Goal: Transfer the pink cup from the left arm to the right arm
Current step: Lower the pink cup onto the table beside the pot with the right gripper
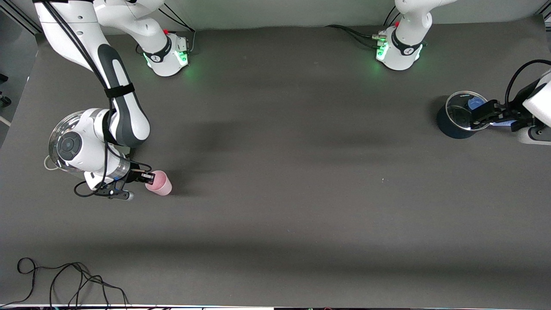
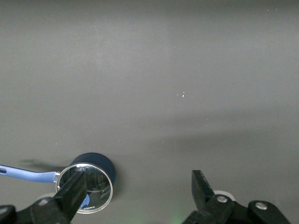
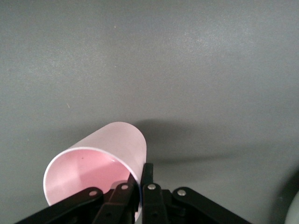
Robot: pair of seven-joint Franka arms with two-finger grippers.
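A loose black cable (image 1: 64, 280) lies tangled on the table edge closest to the front camera, well away from the action. Farther back, toward the right arm's end of the table, the right gripper (image 1: 146, 177) has its jaws pinched shut on the rim of the pink cup (image 1: 159, 183), one finger inside the wall and one outside. The cup hangs tilted, its mouth turned back toward the wrist, low over the dark table (image 1: 275, 206).

At the other end the left gripper (image 1: 484, 116) waits with jaws spread wide, over a dark pot with a glass lid (image 1: 458, 114) and a blue handle (image 2: 28, 174).

The worry I'd have is that grip. A thin rim pinch on a light, tapered cup could let it swivel or slip out on any quick swing. The cup could also flex under the squeeze. A metal bowl (image 1: 58, 133) sits right under the right arm's wrist, and a careless move might clip it.
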